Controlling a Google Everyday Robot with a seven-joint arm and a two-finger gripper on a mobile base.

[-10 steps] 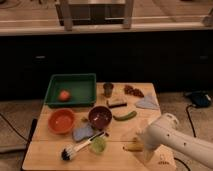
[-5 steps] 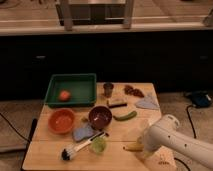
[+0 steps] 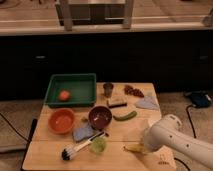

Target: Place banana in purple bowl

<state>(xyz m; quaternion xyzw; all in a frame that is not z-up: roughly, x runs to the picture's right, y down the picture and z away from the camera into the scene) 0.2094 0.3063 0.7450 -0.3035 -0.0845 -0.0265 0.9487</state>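
The light wooden tabletop [image 3: 50,157] carries all items. The white robot arm [image 3: 175,142] enters from 4 o'clock and ends low over the front edge. A rectangular green plastic tray [image 3: 71,76] sits at 11 o'clock. The round dark purple bowl [image 3: 92,120] stands near the centre of the tabletop, upright and with nothing visible in it. A bright orange bowl [image 3: 51,120] stands just beside it at its 9 o'clock. A green curved vegetable [image 3: 125,116] lies near the purple bowl at its 3 o'clock. The small yellow curved banana [image 3: 132,148] lies on the tabletop at 5 o'clock from the purple bowl, apart from it. Its right end disappears under the tip of the arm. The hand [image 3: 142,146] is at that tip, down at the banana's right end and mostly hidden by the wrist. Change over the last second: the hand has gone from wide to fully narrowed, while the arm and the banana show almost no shift in position. Judgement: the hand has clamped on the banana, so the grasp step is complete and the lift has not begun. The next move calls for a lift, then a carry toward 11 o'clock over the purple bowl. Caution: the grip sits at one end, so the banana may swing or slip during the lift.
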